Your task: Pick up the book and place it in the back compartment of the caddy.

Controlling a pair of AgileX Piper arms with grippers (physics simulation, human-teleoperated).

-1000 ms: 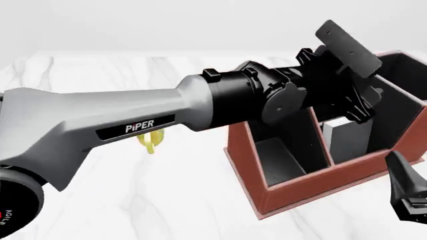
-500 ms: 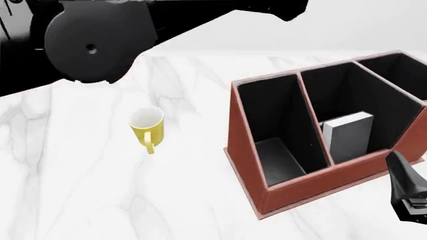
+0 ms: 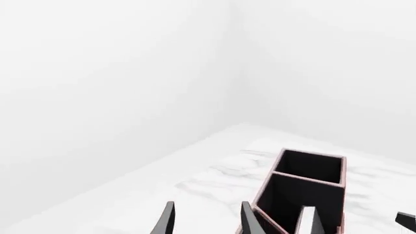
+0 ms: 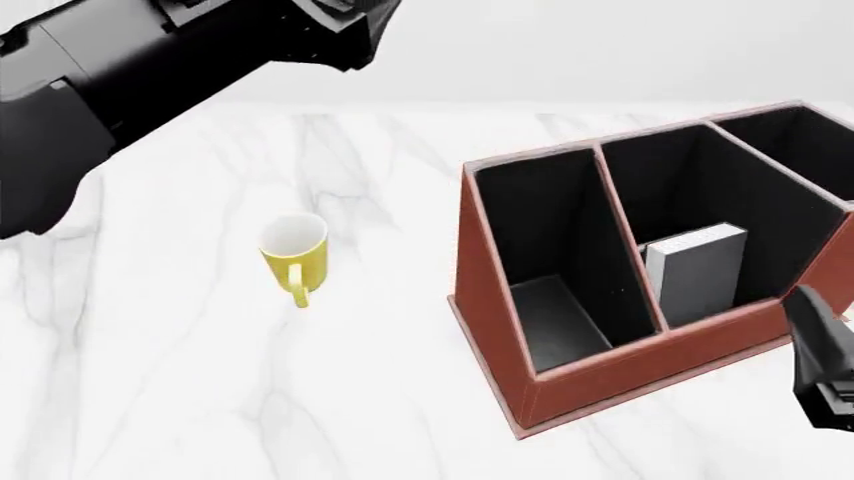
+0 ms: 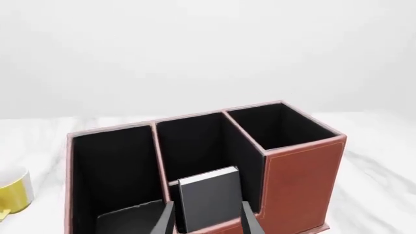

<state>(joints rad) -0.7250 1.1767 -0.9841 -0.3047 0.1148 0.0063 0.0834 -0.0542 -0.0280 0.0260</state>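
I see the book (image 4: 695, 270) standing upright inside the caddy (image 4: 587, 375), in the middle section's cell nearest the low front wall, the back compartment (image 4: 701, 300). Its flat grey face is turned toward me, a thin white strip of page edge along the top, and it rises above the low reddish-brown wall. From the right wrist camera the book (image 5: 209, 197) is a smooth slate-grey slab leaning slightly against the black lining.

The caddy (image 5: 302, 180) is a boxy organiser, matte reddish-brown outside with pale rims and sloped sides, black inside. A small glossy yellow mug (image 4: 295, 257) with a white interior sits well apart on the white marbled table (image 4: 200, 380).

My left gripper (image 3: 204, 222) is raised high over the table, its 2 dark tapered fingers (image 3: 166, 222) parted with nothing between them. My right gripper (image 5: 206, 222) sits low, just beside the caddy's front wall, fingers (image 5: 251, 222) spread apart and empty, with the book seen between them.
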